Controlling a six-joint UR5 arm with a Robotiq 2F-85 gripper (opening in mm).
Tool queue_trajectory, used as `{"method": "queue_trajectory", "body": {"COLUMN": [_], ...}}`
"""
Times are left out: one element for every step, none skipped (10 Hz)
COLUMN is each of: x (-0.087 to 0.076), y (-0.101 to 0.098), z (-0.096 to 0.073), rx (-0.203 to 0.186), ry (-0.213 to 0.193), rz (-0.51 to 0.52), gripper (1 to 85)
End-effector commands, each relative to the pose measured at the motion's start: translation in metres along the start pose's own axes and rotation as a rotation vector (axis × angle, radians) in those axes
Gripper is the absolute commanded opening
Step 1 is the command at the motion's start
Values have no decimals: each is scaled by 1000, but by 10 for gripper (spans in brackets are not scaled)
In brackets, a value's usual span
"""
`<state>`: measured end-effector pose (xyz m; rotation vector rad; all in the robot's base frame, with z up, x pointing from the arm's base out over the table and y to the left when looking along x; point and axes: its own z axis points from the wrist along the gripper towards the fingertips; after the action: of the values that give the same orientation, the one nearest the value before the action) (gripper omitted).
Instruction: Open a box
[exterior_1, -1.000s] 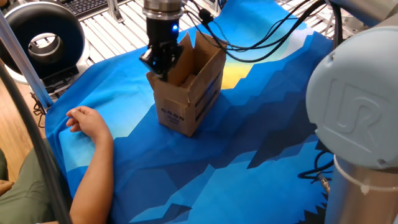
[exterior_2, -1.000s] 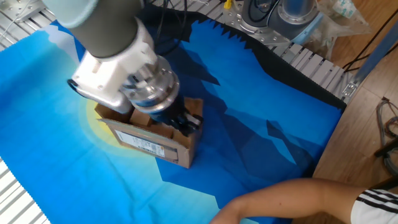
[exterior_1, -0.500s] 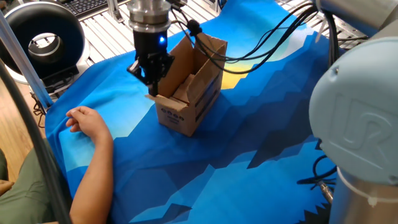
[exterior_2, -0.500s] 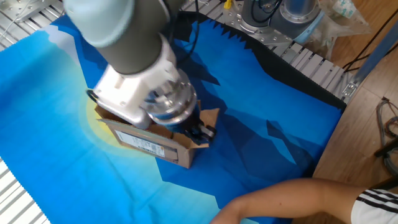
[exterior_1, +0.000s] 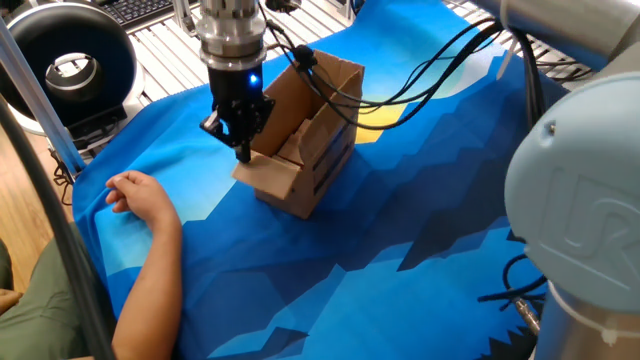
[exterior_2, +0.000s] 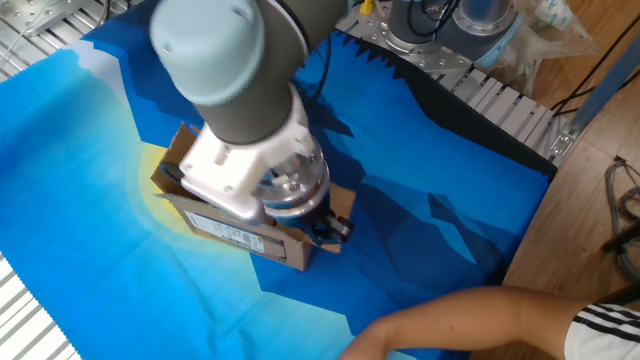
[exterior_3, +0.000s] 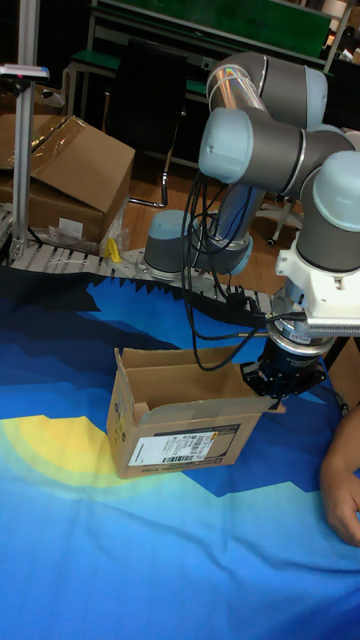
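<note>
The box (exterior_1: 318, 138) is a small brown carton standing on the blue cloth, its top flaps raised. In the other fixed view the arm hides most of it, leaving the labelled side of the box (exterior_2: 232, 233) showing. The tall fixed view shows the box (exterior_3: 180, 432) from its long side. My gripper (exterior_1: 241, 150) points down at the box's near end, fingers together on the end flap (exterior_1: 268, 174), which is bent outward and roughly level. The gripper (exterior_3: 276, 390) sits at the box's right end there, and in the other fixed view only the gripper's (exterior_2: 328, 229) tip shows.
A person's hand (exterior_1: 138, 192) rests on the cloth left of the box, with the forearm (exterior_2: 450, 318) along the near edge. A black ring-shaped device (exterior_1: 70, 62) stands at the back left. Cables (exterior_1: 420, 70) hang over the box. A large carton (exterior_3: 70, 172) sits behind the table.
The gripper has moved left, away from the box's middle, and lower. The end flap has swung from upright to bent outward, now jutting out above the printed end face.
</note>
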<state>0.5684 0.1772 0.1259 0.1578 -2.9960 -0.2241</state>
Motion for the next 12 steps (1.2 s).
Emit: {"method": "queue_trajectory", "body": {"x": [-2, 1, 4, 6, 9, 9, 10, 10, 11, 15, 19, 23], "y": [-4, -5, -5, -4, -4, 1, 4, 4, 4, 1, -5, -11], "z": [10, 6, 2, -4, -9, -12, -14, -15, -18, -24, -31, -39], "rx": [37, 66, 90, 109, 129, 123, 117, 114, 109, 107, 112, 117], "ry": [-16, -12, -7, 1, 9, 11, 12, 15, 17, 24, 32, 40], "rz": [7, 15, 26, 41, 48, 56, 57, 57, 58, 52, 44, 38], "gripper": [13, 13, 13, 13, 13, 13, 13, 13, 13, 13, 13, 13]}}
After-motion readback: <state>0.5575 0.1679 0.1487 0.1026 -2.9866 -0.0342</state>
